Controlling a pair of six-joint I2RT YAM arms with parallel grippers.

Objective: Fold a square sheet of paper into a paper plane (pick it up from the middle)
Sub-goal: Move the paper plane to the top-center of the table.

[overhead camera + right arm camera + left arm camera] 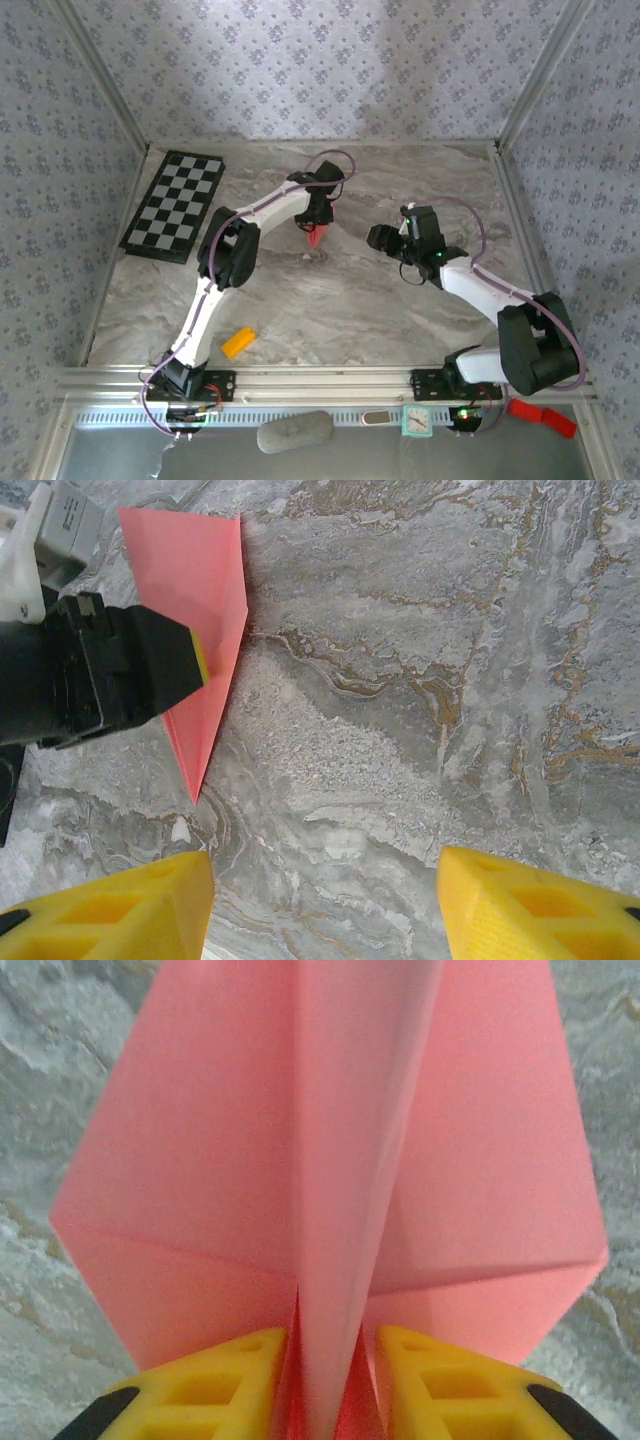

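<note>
Paper plane clamped in left gripper; right gripper's fingers apart, nothing held.

Top view: the paper plane (317, 237) is held nose-down below the left gripper (316, 226) over the marble table (400, 330); tip contact with the table cannot be told. The right gripper (384, 238) sits off to its side, well apart. An orange block (238, 342) lies near the left arm's base. Left wrist: the plane's centre fold is pinched between the two yellow fingers (230, 1385), with the wings spread ahead of and to both sides of them. Right wrist: the yellow fingers (110, 910) are set wide apart, bare table seen between them; the plane is seen ahead and to their left.
</note>
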